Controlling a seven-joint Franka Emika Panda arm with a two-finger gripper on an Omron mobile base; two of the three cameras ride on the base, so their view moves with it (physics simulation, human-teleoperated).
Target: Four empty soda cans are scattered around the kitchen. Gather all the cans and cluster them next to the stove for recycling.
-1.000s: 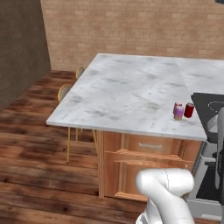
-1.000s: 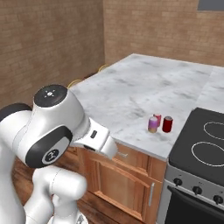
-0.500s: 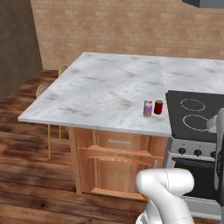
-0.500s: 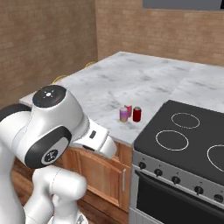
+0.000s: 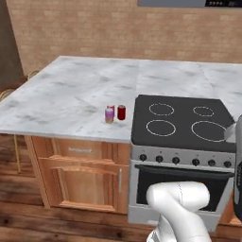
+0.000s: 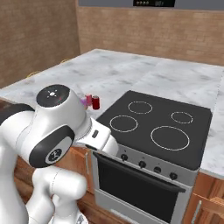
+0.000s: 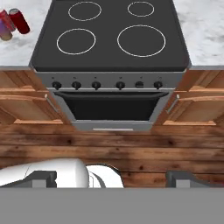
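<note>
Three soda cans stand in a tight group on the marble counter point(image 5: 66, 97), a little left of the stove point(image 5: 182, 124): a red can point(image 5: 121, 112), a pink-purple one point(image 5: 109, 116) and a second red one behind it. The same group appears in the right base view, its front red can point(image 6: 95, 103) beside the stove point(image 6: 153, 127). In the hand view the red can point(image 7: 20, 21) and the pink-purple can point(image 7: 4, 33) sit at the top left, with the stove point(image 7: 109, 48) in the middle. My gripper point(image 7: 113, 178) is open and empty, out in front of the oven and far from the cans.
Below the cooktop are the knobs and the dark oven door point(image 7: 113, 105). Reddish wooden cabinets point(image 5: 80, 172) flank it, above a wood floor point(image 7: 113, 144). A brick wall point(image 5: 118, 33) runs behind the counter. My white arm point(image 6: 57, 131) fills the lower left of the right base view.
The base has driven to the right, so both base views shifted and the whole stove has come into view. The cans have kept their place on the counter. The gripper stays open.
</note>
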